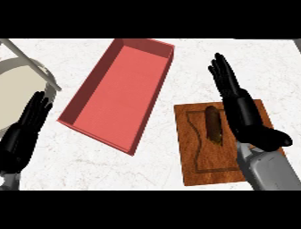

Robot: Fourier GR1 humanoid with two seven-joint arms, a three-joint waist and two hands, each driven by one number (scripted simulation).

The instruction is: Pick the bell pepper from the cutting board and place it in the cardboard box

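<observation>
I've got the right hand (245, 118) flat-fingered and empty just right of the bell pepper (213, 123) on the cutting board (209, 167), so it can curl round it, cardboard box (119, 94) waiting left.

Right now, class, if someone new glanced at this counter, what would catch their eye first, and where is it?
The red box draws the eye first, lying slantwise at the centre of the counter. Next comes the wooden board at lower right, where a dark brownish object lies beside the open right hand. The left hand rests open at the left edge.
</observation>
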